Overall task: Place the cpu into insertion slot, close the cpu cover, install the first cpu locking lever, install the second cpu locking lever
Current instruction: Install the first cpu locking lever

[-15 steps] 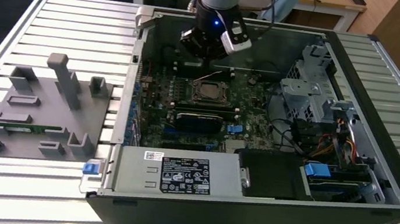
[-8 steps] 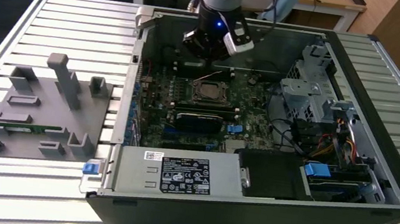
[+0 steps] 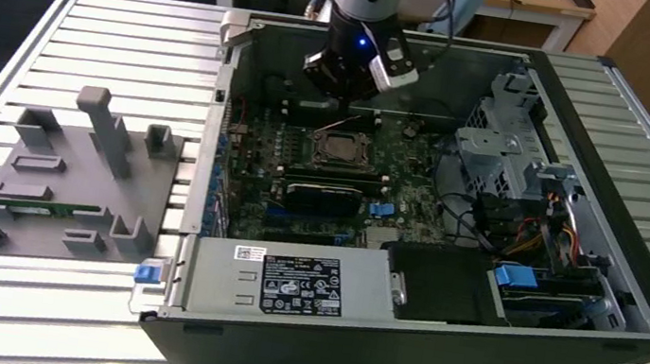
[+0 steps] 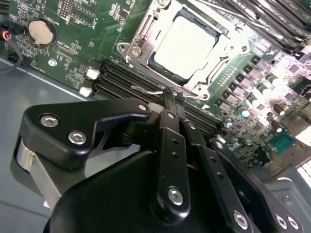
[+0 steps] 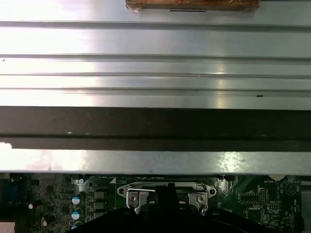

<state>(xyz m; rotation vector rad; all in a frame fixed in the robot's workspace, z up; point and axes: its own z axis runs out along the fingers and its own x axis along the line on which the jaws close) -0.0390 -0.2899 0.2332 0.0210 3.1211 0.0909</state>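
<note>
The cpu (image 4: 187, 44) lies flat in the insertion slot (image 4: 156, 62) on the green motherboard, its pale metal top showing through the window of the cpu cover (image 4: 141, 36), which lies down over it. In the exterior view the cpu (image 3: 333, 151) sits mid-board, with my gripper (image 3: 339, 112) hanging just behind it. In the second wrist view my gripper (image 4: 171, 95) is shut, its black fingertips (image 4: 167, 99) together at a thin wire locking lever (image 4: 146, 90) along the socket's edge. Whether they touch the wire I cannot tell. The first wrist view shows the socket's metal edge (image 5: 146, 193).
The board sits inside an open black computer case (image 3: 617, 280) on a slatted metal table (image 3: 91, 35). Memory slots (image 4: 121, 80), a drive cage (image 3: 501, 150), cables and a power supply (image 3: 284, 286) crowd the case. A grey fixture (image 3: 71, 175) stands on the exterior view's left.
</note>
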